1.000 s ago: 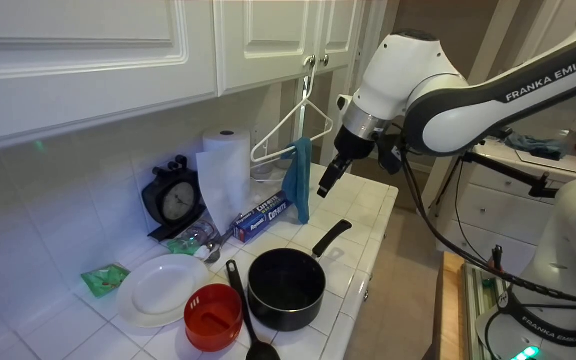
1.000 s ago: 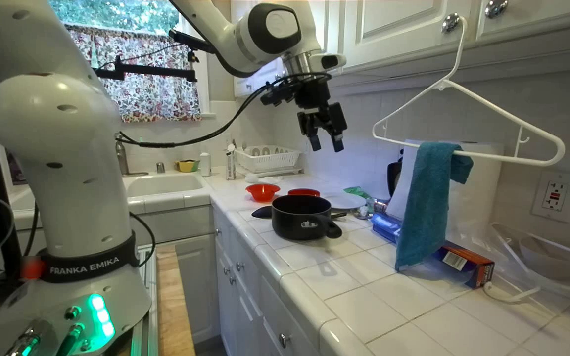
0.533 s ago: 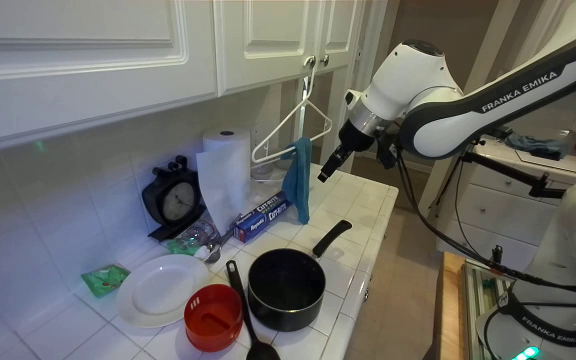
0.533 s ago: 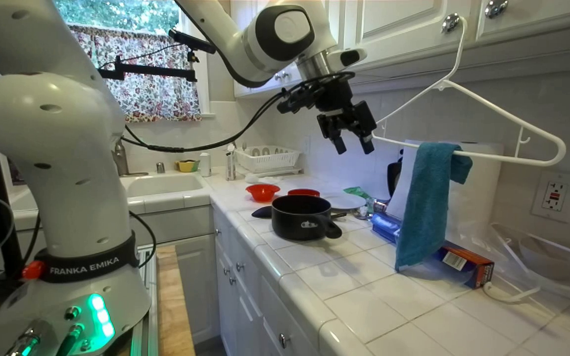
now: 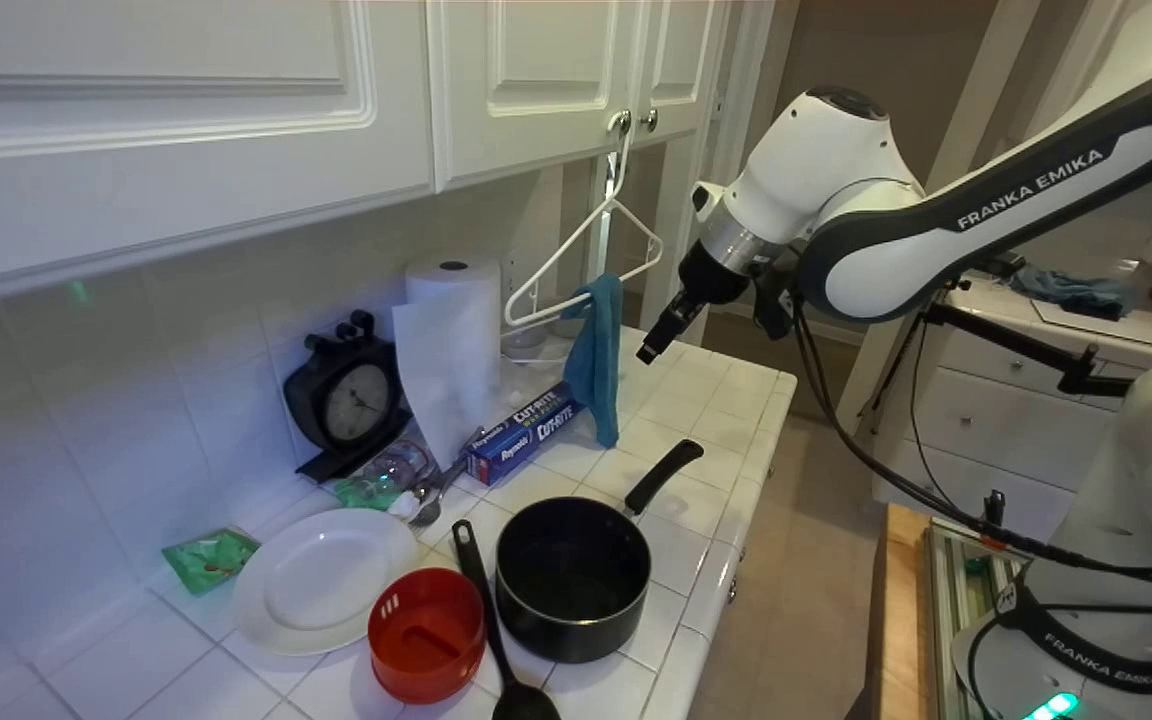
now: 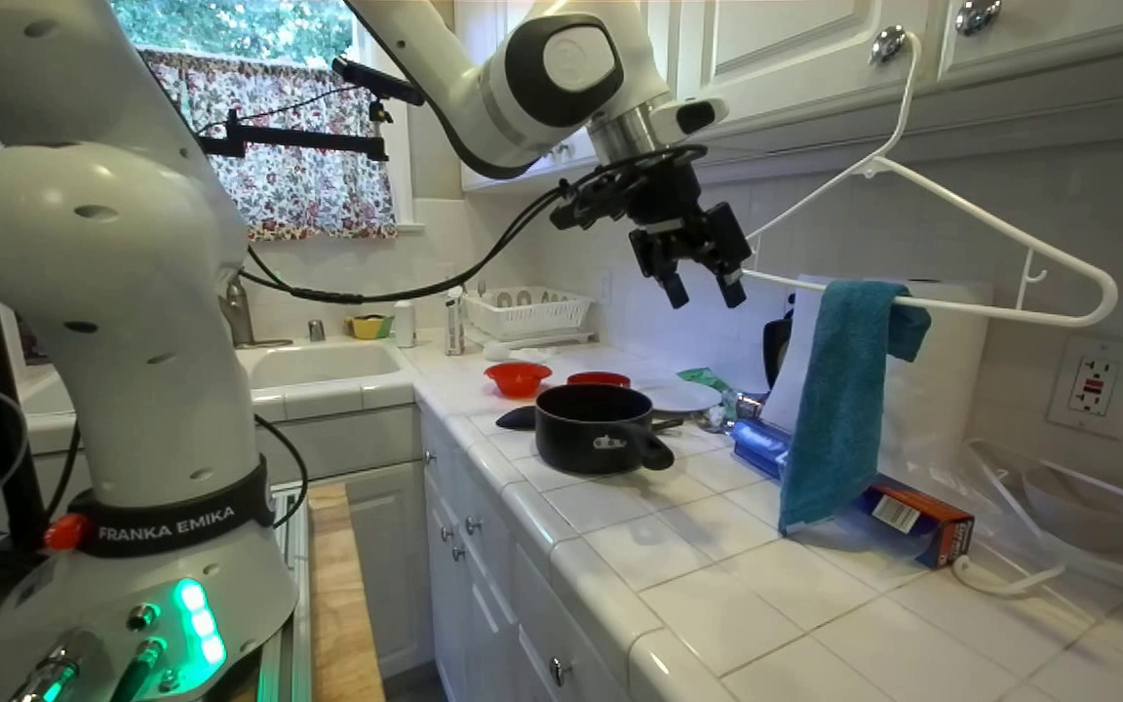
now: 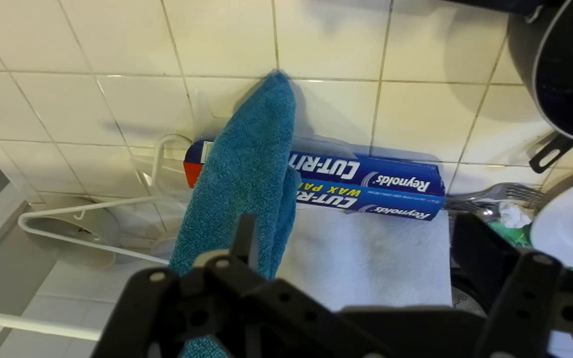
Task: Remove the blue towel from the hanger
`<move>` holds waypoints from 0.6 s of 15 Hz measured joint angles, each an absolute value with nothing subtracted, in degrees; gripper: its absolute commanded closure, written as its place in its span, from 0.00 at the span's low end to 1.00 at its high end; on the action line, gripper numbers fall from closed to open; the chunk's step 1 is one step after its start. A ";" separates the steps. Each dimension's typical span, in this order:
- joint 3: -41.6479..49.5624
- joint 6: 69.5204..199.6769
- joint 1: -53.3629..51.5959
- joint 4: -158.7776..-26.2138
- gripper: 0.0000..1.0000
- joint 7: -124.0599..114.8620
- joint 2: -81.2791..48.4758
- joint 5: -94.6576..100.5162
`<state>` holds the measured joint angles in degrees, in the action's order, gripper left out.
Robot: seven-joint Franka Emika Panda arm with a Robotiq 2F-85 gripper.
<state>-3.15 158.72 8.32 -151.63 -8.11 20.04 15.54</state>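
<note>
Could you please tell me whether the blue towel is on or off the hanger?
On: both exterior views show the blue towel draped over the bottom bar of the white hanger.

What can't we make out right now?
Dial, in an exterior view: markings too small and blurred.
Wax paper box, wrist view: a stretch hidden behind the blue towel.
Same blue towel, wrist view: partly hidden by the jaws.
Pot, wrist view: cut off by the right edge.

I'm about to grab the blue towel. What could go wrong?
The hanger hangs from a cabinet knob, so pulling the blue towel may swing or unhook it. The open gripper could pinch the hanger too. The Cut-Rite box near the towel's lower end might get dragged.
</note>
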 measured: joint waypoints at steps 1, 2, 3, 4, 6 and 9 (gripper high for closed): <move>-4.81 159.33 10.62 -151.60 0.00 -10.56 20.05 19.13; -7.44 160.52 14.26 -151.58 0.00 -14.13 20.06 23.81; -10.45 162.25 18.50 -151.57 0.00 -17.64 20.07 28.53; -13.44 163.95 22.77 -151.48 0.00 -21.07 20.12 33.11; -19.49 167.49 31.57 -151.10 0.00 -28.97 20.49 42.32; -25.72 171.31 40.17 -150.58 0.00 -39.29 20.80 49.82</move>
